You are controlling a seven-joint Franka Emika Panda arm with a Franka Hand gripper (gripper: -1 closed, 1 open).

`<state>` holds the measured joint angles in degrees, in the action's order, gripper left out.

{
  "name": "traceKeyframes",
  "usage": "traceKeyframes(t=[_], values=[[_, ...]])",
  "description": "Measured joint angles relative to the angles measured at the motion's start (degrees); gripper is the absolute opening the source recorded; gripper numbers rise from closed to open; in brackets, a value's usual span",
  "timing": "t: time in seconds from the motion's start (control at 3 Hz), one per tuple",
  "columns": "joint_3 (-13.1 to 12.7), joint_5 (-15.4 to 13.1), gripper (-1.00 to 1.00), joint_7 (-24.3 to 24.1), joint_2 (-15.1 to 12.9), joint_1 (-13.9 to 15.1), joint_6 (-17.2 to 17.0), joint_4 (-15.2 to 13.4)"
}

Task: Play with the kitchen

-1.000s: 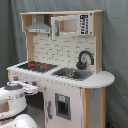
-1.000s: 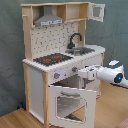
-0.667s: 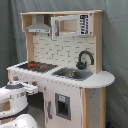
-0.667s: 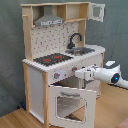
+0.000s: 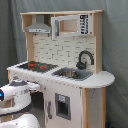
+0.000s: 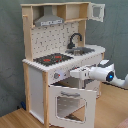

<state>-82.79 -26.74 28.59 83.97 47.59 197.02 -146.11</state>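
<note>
The kitchen [image 6: 62,60] stands against a grey curtain, filling the middle of both exterior views. The pincer [image 6: 75,74] sits at the front panel just under the stovetop [image 6: 52,59], beside the knobs [image 6: 56,76]; I cannot tell how far it is open or whether it holds anything. The step in hand looks like working a knob or the panel, so a slow, level approach square to the front should serve best. In the second exterior view the oven door [image 6: 70,102] hangs open at 6 o'clock of the arm, leaving little room below. The worktop [image 6: 35,62] edge overhangs at 12 o'clock. Free space lies toward 3 o'clock.
</note>
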Motion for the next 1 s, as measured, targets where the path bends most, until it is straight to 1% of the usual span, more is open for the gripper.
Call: traceKeyframes(t=[0.33,0.67,1.0], values=[[-0.7,0.0,1.00,-1.3,0.0,0.8,0.5,0.8],[-0.7,0.0,-1.00,-1.3,0.0,0.8,0.5,0.8],[-0.6,0.0,-1.00,-6.2,0.0,0.9,0.5,-0.3]])
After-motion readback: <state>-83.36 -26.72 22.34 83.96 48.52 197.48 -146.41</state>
